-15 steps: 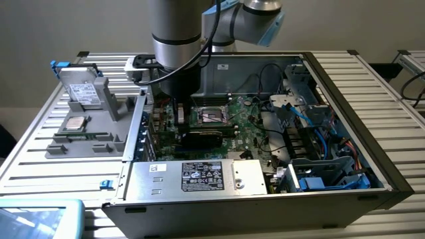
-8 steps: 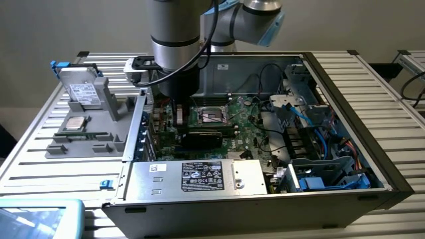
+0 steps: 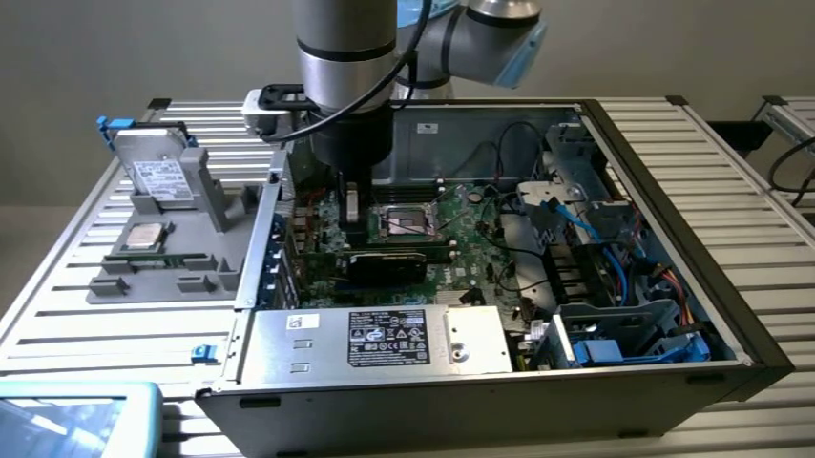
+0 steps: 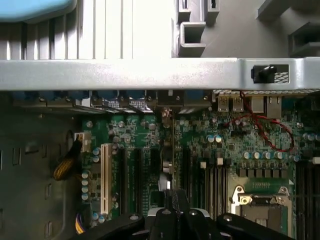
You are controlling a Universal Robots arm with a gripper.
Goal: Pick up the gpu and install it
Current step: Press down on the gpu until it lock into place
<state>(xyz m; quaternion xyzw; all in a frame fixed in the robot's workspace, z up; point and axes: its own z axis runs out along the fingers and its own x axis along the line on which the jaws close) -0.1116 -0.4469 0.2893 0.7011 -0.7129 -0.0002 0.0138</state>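
The gpu [image 4: 170,150] stands on edge over the green motherboard [image 4: 225,145], among the expansion slots, with its bracket end at the case's rear wall. In the wrist view my gripper [image 4: 176,212] is shut empty above the card, its dark fingers [image 4: 165,220] pressed close together. In the exterior view the gripper [image 3: 350,221] reaches down into the open computer case [image 3: 713,315] by its left wall. The card's black face [image 3: 386,265] shows just below the gripper, in front of the CPU socket [image 3: 405,221].
A grey holder tray [image 3: 223,215] left of the case carries a silver hard drive [image 3: 159,176], a CPU chip [image 3: 147,236] and a memory stick [image 3: 159,258]. The power supply [image 3: 382,339] sits at the case's near side. Blue cables and drive cages [image 3: 612,286] crowd its right side.
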